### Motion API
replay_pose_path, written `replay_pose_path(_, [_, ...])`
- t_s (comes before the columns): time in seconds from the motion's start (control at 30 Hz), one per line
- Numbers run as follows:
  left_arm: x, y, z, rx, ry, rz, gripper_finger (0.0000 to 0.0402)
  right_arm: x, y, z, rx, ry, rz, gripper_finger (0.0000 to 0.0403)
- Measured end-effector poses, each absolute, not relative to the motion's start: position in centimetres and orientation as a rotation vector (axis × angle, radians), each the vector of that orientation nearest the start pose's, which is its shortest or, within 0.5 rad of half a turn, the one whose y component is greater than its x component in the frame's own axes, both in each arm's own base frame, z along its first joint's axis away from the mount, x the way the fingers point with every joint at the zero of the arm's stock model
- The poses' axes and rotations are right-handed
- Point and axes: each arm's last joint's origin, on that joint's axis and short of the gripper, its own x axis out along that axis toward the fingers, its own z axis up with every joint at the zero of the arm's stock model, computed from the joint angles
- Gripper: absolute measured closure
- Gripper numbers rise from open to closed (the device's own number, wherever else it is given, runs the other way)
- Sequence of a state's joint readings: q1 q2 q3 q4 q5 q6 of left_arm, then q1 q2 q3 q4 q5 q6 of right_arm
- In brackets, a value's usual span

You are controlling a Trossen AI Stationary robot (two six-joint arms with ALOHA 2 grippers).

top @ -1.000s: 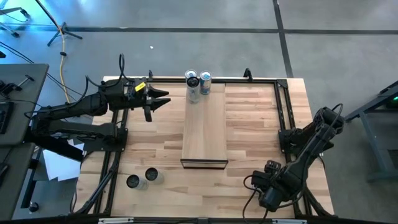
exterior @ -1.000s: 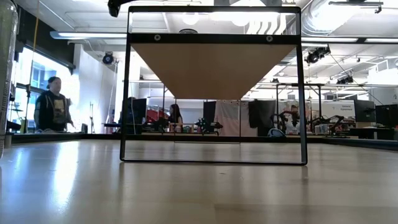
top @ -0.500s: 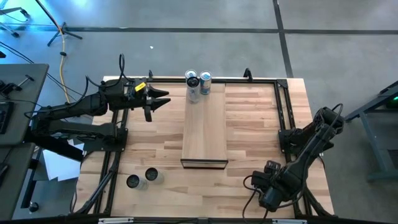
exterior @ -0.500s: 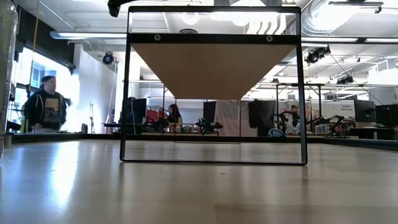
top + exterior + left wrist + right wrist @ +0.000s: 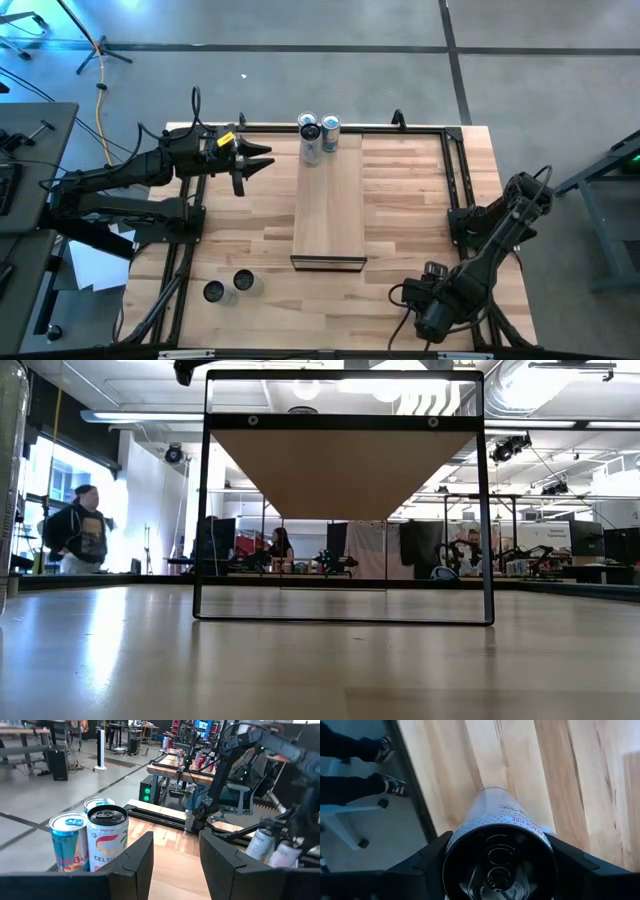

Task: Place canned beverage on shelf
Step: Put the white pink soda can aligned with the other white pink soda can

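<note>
The shelf [image 5: 328, 210] is a long narrow wooden platform on a black frame [image 5: 203, 510] in the middle of the table. Three cans [image 5: 318, 135] stand at its far end and also show in the left wrist view [image 5: 106, 837]. My left gripper [image 5: 262, 160] is open and empty, level, to the left of those cans [image 5: 175, 865]. My right gripper [image 5: 430, 312] is at the table's near right corner, pointing down, shut on a silver can [image 5: 502, 840]. That can is hidden under the arm in the high view. My right gripper holds the silver can between its two fingers [image 5: 427, 865], one on each side of the can's wall near its top end [image 5: 470, 832]. The fingers come from above and lie along the can. The can points down at the tabletop; whether its bottom rests there, I cannot tell.
Two more cans [image 5: 229, 287] stand on the tabletop at the near left. A black rail frame [image 5: 455, 170] runs along the table's edges. Past the near edge, a person's feet and a chair base [image 5: 355, 795] show on the floor. People move in the room behind.
My right arm has shifted a little near the table's near right corner. A person in the room behind has walked about. The cans and the shelf have stayed in place.
</note>
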State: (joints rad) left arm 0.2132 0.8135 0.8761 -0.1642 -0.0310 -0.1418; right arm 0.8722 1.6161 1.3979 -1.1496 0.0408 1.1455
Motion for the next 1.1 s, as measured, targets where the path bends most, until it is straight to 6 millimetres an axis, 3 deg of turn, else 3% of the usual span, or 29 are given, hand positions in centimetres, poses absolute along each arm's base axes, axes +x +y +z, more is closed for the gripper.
replay_pose_path(0.17, [17.1, 3.8, 36.1, -0.119, 0.087, 0.255, 0.027, 21.0, 22.3, 32.0, 0.325, 1.355, -0.028, 0.0161])
replay_pose_path(0.37, [17.1, 3.8, 36.1, -0.119, 0.087, 0.255, 0.027, 22.6, 19.4, 40.0, 0.388, 1.183, 0.054, 0.0161])
replay_pose_path(0.5, [17.1, 3.8, 36.1, -0.149, 0.083, 0.258, 0.027, 22.0, 17.0, 45.4, 0.483, 1.064, 0.1, 0.0161])
replay_pose_path(0.63, [17.1, 3.8, 36.1, -0.148, 0.083, 0.258, 0.027, 20.6, 14.8, 49.1, 0.502, 0.939, 0.106, 0.0161])
replay_pose_path(0.73, [17.1, 3.8, 36.1, -0.146, 0.084, 0.257, 0.027, 19.9, 13.1, 50.5, 0.499, 0.864, 0.032, 0.0161])
replay_pose_path(0.83, [17.1, 3.8, 36.0, -0.147, 0.087, 0.258, 0.027, 19.8, 12.0, 50.7, 0.484, 0.833, -0.019, 0.0161])
replay_pose_path(1.1, [17.1, 3.8, 36.0, -0.155, 0.091, 0.258, 0.027, 20.8, 11.8, 50.1, 0.444, 0.886, 0.021, 0.0161])
